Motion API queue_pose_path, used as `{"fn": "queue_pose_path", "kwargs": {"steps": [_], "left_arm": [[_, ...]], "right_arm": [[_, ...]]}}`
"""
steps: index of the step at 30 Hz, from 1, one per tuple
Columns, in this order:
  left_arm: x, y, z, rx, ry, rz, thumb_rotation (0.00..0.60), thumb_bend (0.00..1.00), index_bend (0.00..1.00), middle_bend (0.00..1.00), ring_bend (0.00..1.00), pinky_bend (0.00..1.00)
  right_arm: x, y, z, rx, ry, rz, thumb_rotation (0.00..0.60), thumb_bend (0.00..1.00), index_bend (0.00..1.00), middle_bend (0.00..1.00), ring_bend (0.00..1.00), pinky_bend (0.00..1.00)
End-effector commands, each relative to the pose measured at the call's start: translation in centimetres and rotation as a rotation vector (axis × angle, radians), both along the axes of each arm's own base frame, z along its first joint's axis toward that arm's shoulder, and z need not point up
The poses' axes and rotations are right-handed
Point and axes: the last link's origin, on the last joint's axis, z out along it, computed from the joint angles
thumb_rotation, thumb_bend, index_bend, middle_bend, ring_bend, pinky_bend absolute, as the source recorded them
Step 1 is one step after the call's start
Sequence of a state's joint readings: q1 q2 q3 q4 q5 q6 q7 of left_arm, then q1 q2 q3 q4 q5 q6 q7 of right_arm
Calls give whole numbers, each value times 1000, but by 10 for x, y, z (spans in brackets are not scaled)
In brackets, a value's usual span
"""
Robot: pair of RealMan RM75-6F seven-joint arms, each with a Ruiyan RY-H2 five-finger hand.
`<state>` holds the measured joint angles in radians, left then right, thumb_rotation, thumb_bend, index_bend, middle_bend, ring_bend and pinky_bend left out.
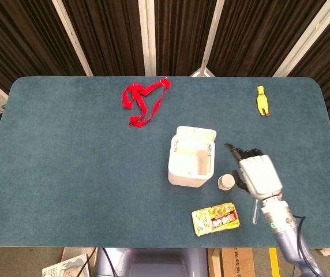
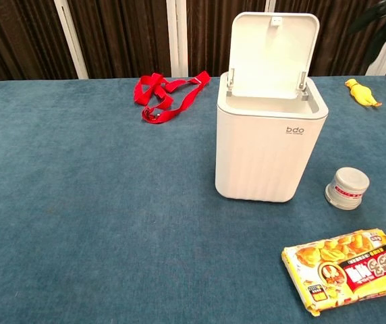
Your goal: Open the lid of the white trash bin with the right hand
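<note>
The white trash bin (image 1: 183, 174) stands near the middle of the blue table, and its body (image 2: 267, 155) faces the chest camera. Its lid (image 2: 272, 50) stands upright on the rear hinge, so the head view looks down into the hollow inside, with the lid (image 1: 197, 135) seen edge-on at the far side. My right hand (image 1: 258, 176) hovers to the right of the bin and clear of it, holding nothing, with its dark fingers (image 1: 241, 153) stretched forward. In the chest view it is only a dark blur (image 2: 384, 15) at the top right. My left hand shows only as a dark fingertip at the left edge of the head view.
A small round white jar (image 1: 227, 182) (image 2: 347, 187) sits between the bin and my right hand. A snack packet (image 1: 215, 218) (image 2: 348, 266) lies at the front edge. A red strap (image 1: 142, 101) lies at the back left and a yellow toy (image 1: 262, 101) at the back right.
</note>
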<state>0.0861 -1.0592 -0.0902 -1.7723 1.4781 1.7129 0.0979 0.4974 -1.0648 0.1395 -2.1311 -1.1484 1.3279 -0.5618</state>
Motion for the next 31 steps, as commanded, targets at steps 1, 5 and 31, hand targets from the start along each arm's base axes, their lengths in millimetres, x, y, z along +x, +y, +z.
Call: {"fn": "queue_pose_path", "kwargs": {"steps": [1,5,31], "left_arm": [[0,0,-1,-4,1,2,600,46,100,0,0,0],[1,1,-2,-12,6,0,600,45,100,0,0,0],[0,-1,-6,-116,59,43,600,46,110,0,0,0]], "right_arm": [[-20,4,11,-71,14,-53,600,405,144,220,306,278],[-41,18,16,-91,8,-91,600,405,135,162,233,260],[-134,89,-9,-244,88,-75,600,362,135,141,192,163]]}}
